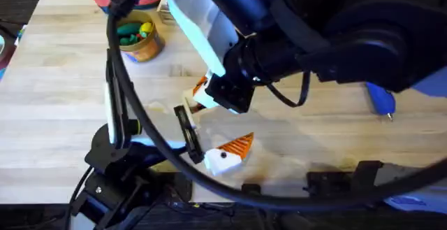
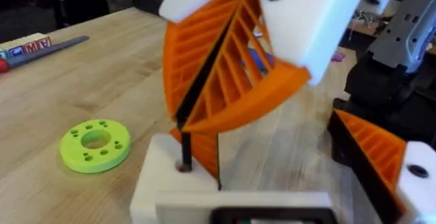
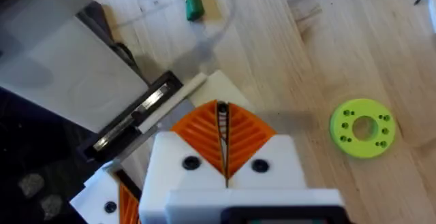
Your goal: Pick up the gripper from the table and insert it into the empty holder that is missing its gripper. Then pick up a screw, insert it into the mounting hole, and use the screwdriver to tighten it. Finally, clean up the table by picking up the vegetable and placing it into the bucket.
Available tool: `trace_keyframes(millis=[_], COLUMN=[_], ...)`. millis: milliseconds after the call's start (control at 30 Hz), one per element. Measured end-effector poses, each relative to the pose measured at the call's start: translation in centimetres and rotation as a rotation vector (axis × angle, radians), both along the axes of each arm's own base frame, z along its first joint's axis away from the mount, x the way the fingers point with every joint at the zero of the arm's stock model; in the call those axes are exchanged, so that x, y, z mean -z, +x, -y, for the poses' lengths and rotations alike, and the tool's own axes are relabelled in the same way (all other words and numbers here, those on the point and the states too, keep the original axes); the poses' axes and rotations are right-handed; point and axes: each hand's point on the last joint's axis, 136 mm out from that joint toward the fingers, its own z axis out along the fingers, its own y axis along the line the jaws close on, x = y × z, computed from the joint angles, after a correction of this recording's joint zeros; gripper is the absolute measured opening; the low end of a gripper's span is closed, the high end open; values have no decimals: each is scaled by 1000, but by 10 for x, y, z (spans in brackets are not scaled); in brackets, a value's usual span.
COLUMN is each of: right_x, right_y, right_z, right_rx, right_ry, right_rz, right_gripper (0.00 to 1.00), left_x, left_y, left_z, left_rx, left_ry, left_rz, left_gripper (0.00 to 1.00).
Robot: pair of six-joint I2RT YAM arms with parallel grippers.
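One small orange gripper (image 2: pixel 201 149), upright on the white holder (image 2: pixel 160 186), top half hidden between the right jaws, seemingly pinched shut on it. Left jaws wide. Green disc (image 2: pixel 95 144) nearby on the desk (image 2: pixel 61 81); bucket (image 1: pixel 142 41) well apart, edge crossed by a cable (image 1: pixel 110 62).

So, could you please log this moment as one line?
right gripper shut above white block | bucket holds green, yellow items | blue screwdriver on table | green disc on table
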Motion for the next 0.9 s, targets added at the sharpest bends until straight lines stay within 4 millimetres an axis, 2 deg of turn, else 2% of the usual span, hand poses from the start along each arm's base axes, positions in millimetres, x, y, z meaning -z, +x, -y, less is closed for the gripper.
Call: trace_keyframes(millis=[700, 900], right_x=[9, 18], right_y=[-1, 1], right_z=[1, -1], right_rx=[0, 1], right_ry=[-28, -51], right_rz=[-18, -34], right_gripper=[4, 4], left_x=[0, 0], left_y=[0, 0], left_z=[0, 0], left_rx=[0, 0], left_ry=[0, 0], left_rz=[0, 0], left_gripper=[985, 985])
